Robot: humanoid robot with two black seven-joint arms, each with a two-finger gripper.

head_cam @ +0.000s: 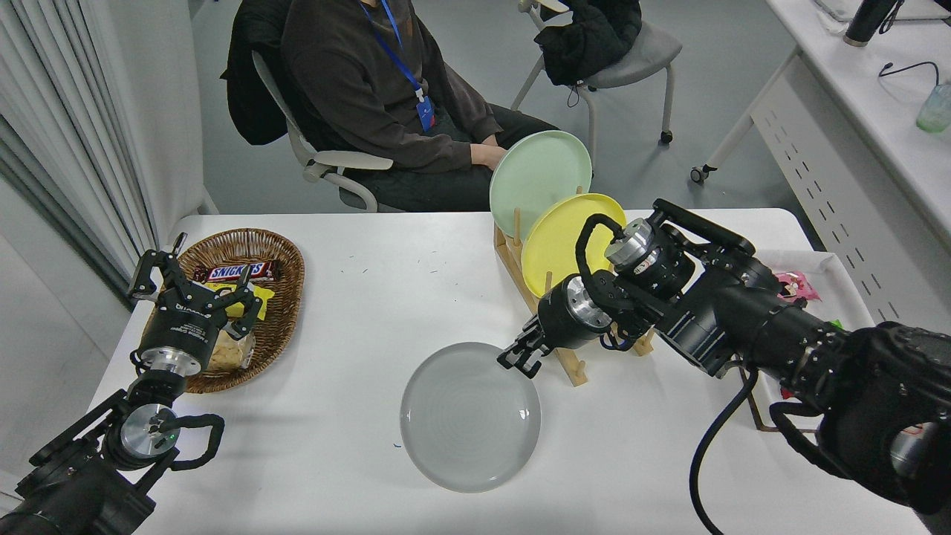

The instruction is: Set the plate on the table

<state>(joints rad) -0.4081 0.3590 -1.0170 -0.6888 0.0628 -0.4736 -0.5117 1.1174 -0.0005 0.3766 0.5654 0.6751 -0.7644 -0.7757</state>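
The light-grey plate [470, 417] lies flat or nearly flat on the white table [356, 297], front of centre. My right gripper [518, 358] comes in from the right and is shut on the plate's far right rim, low over the table. My left arm stays parked at the lower left, and its gripper [195, 286] is open beside the basket.
A wooden rack [568, 364] just behind my right gripper holds a yellow plate [557, 241] and a mint-green plate [536, 172]. A wicker basket [286, 256] with snacks sits at the left. A person [386, 89] sits at the far side. A white tray [825, 267] is at the right edge.
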